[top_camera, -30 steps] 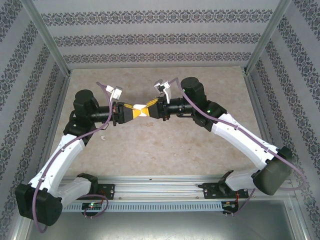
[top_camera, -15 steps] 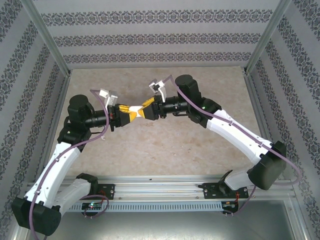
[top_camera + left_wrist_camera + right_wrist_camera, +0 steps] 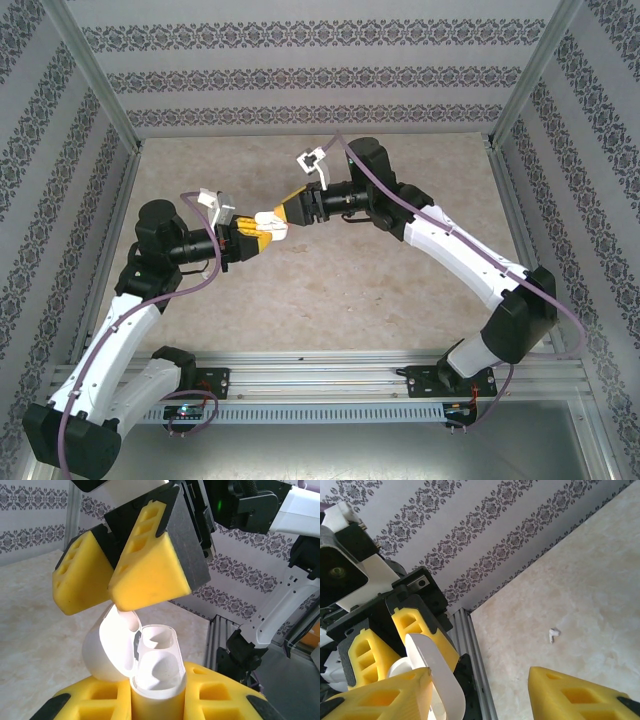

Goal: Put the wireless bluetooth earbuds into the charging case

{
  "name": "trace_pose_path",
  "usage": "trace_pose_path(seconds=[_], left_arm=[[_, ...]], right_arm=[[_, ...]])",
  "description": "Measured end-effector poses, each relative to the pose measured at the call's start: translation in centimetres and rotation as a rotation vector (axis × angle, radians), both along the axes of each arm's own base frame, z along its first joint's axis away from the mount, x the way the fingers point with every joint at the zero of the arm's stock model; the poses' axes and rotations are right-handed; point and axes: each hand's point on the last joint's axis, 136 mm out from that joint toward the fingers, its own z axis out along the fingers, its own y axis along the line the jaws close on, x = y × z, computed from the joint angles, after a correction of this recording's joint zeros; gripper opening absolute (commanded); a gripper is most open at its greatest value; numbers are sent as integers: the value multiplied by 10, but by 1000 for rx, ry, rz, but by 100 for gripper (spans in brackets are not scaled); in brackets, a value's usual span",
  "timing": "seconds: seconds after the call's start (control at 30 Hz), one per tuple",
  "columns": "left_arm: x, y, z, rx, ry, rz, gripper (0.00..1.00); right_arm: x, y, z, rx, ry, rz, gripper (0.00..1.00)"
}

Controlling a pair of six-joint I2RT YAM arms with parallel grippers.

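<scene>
The left gripper [image 3: 258, 240] is clamped tight on the white charging case [image 3: 156, 682], its yellow fingers [image 3: 87, 702] pressing the body from either side so the case stands upright between them. The lid [image 3: 112, 645] is swung open and leans back, away from that gripper's wrist, leaving the pale inside of the case exposed; whether a bud sits in it I cannot tell.

Just above the case hangs the right gripper [image 3: 115, 577], jaws parted about halfway and holding nothing. The tip of one of its fingers [image 3: 150, 570] meets the lid's upper edge – it looks like contact, though the gap is hard to judge. In its own wrist view the lid lies against the left-hand finger.

One white earbud [image 3: 553, 634] lies on the marbled table [image 3: 600, 580], seen past the gap between the right gripper's fingers and well apart from both grippers – loose, not in the case. Patterned walls [image 3: 320, 75] stand beyond both tools.
</scene>
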Motion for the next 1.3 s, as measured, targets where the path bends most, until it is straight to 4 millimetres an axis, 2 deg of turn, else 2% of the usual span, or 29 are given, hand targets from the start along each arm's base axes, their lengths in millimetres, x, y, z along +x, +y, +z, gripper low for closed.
trace_pose_path(seconds=[0.13,0.43,0.57,0.67,0.77,0.87,0.93,1.0,1.13,1.3], left_arm=[[0,1,-8,34,-15,8,0],[3,15,-23,105,0,107,0],[-2,24,-24,137,1,163,0],[-5,31,-17,162,1,206,0],[-10,37,-5,185,-15,241,0],[-18,44,7,204,-38,277,0],[-24,48,13,215,-45,300,0],[-29,52,16,224,-48,318,0],[-41,59,20,238,-50,352,0],[-51,66,23,246,-53,385,0]], right_arm=[[5,-3,0,1,43,-30,56],[41,-30,-1,-18,110,-241,56],[59,-37,-23,-100,158,-352,53],[78,-28,-53,-177,221,-402,49],[92,-6,-97,-265,288,-412,44],[96,26,-144,-354,351,-387,41],[96,49,-171,-405,374,-362,41],[96,74,-189,-441,379,-335,41],[89,128,-206,-471,344,-269,41],[72,183,-220,-496,273,-196,53]])
